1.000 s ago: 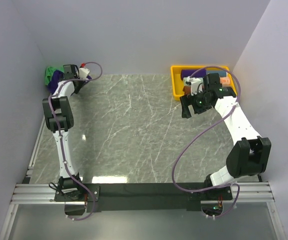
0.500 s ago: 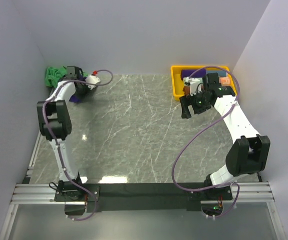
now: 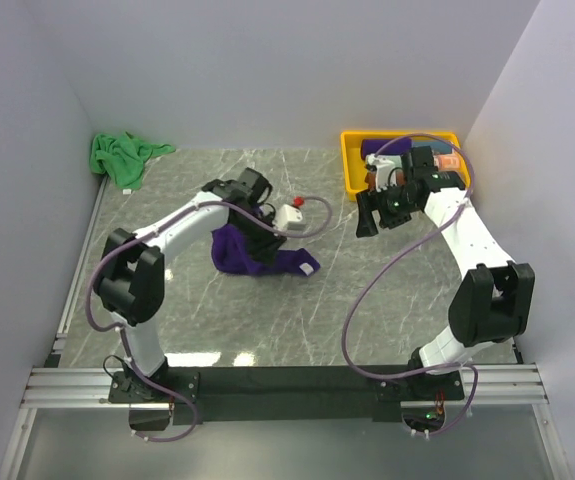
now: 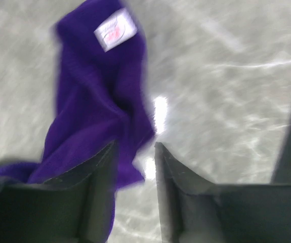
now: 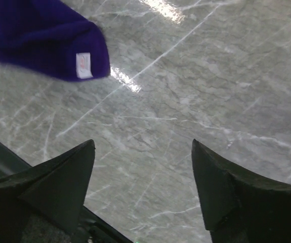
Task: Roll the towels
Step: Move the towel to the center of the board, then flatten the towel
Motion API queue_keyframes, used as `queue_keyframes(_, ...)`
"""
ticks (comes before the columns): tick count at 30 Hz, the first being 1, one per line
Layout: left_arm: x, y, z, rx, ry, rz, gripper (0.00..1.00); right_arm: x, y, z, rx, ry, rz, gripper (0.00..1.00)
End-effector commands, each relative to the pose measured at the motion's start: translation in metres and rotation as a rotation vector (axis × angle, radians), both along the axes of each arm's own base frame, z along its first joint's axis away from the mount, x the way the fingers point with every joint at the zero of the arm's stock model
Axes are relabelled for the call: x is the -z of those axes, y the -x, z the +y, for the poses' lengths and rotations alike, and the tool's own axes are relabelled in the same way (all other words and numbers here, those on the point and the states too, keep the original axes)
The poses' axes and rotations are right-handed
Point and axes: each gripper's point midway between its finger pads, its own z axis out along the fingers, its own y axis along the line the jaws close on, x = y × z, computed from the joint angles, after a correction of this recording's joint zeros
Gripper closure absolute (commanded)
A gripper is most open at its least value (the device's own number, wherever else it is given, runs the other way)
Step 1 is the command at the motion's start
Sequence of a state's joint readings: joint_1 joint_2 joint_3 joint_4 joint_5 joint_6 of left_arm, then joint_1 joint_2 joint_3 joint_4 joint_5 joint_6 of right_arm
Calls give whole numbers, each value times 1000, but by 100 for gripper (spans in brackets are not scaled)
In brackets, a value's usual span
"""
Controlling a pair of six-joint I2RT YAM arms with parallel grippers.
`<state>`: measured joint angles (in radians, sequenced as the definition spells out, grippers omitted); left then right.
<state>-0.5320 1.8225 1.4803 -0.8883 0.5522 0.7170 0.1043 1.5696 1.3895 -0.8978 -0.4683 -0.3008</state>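
The dark purple towel [image 3: 255, 256] lies crumpled left of the table's middle, its white tag [image 4: 115, 31] facing up. My left gripper [image 3: 264, 236] hovers at the towel's near edge. In the left wrist view its jaws [image 4: 135, 147] stand a little apart; the towel's edge runs along the left finger [image 4: 102, 169] and bare table shows in the gap. The green towel [image 3: 119, 156] is bunched in the back left corner. My right gripper [image 3: 365, 218] hangs wide open over bare table [image 5: 185, 91], nothing between its fingers, with the purple towel's [image 5: 44, 38] tagged corner ahead of it.
A yellow tray [image 3: 351, 168] holding several items stands at the back right, just behind my right gripper. Walls close the table on the left, back and right. A black rail [image 3: 287, 380] runs along the near edge.
My left arm has swung from the back left corner toward the middle, bringing the purple towel along. The right gripper moved slightly left.
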Motion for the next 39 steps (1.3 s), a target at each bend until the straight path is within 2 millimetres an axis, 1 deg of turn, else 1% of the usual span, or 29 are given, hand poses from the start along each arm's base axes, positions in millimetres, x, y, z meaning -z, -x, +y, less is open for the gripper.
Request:
queue_keyframes(1,-42,12,-32,-31,139,80,41,-4,-6,7,12,-50,9,18)
queue_keyframes(4,-56,-3,-18,-97,157,46,37,1,-1,10,11,-64,32,25)
queue_keyframes(5,-60,-14,0,-150,157,22,37,3,2,12,9,-72,42,28)
queue_keyframes(6,-61,-22,10,-181,160,11,37,8,4,13,9,-76,53,30)
queue_keyframes(7,-59,-27,21,-214,163,11,38,11,5,15,7,-76,59,32)
queue_keyframes(8,-57,-42,45,-292,160,17,39,15,7,21,-13,-69,66,34)
queue_keyframes(10,-52,-53,69,-381,158,57,42,20,9,27,-35,-49,61,37)
queue_keyframes(11,-46,-66,94,-485,166,98,43,21,12,39,-73,-37,50,39)
queue_keyframes(13,-38,-78,118,-607,184,142,46,24,12,51,-124,10,6,43)
queue_keyframes(14,-35,-89,139,-717,206,173,46,22,10,61,-154,27,-36,45)
queue_keyframes(15,-32,-93,149,-773,215,191,47,22,15,78,-211,70,-73,46)
queue_keyframes(16,-26,-91,151,-805,219,227,48,21,17,88,-248,90,-103,48)
queue_keyframes(17,-24,-95,172,-890,240,256,48,21,18,96,-288,122,-142,51)
queue_keyframes(18,-22,-94,178,-920,247,274,48,18,29,126,-379,136,-202,52)
queue_keyframes(19,-17,-89,182,-946,259,308,47,18,27,131,-400,201,-257,54)
queue_keyframes(20,-17,-90,194,-998,276,328,47,20,29,147,-438,224,-305,57)
queue_keyframes(21,-16,-89,200,-1023,285,341,47,20,32,159,-466,246,-335,59)
queue_keyframes(22,-14,-86,205,-1046,288,358,46,22,43,179,-524,283,-375,60)
queue_keyframes(23,-15,-87,215,-1077,294,357,45,27,45,192,-549,291,-384,60)
queue_keyframes(24,-15,-84,219,-1092,291,368,45,27,46,203,-565,289,-403,60)
queue_keyframes(25,-17,-84,224,-1101,294,363,43,37,58,220,-619,298,-396,59)
queue_keyframes(27,-21,-84,235,-1129,306,354,42,36,60,239,-647,310,-428,59)
queue_keyframes(28,-22,-82,238,-1137,307,358,42,45,64,246,-677,326,-426,59)
queue_keyframes(29,-24,-81,244,-1151,314,353,42,46,74,258,-712,327,-443,59)
queue_keyframes(32,-26,-77,252,-1168,320,349,41,62,91,275,-785,336,-443,58)
queue_keyframes(34,-24,-74,254,-1174,320,356,41,75,93,279,-797,360,-438,58)
queue_keyframes(36,-24,-71,255,-1174,322,359,41,78,91,284,-795,373,-456,57)
queue_keyframes(37,-24,-69,256,-1174,323,359,41,85,89,285,-795,382,-451,57)
queue_keyframes(39,-24,-67,258,-1176,320,360,41,84,84,292,-787,381,-468,56)
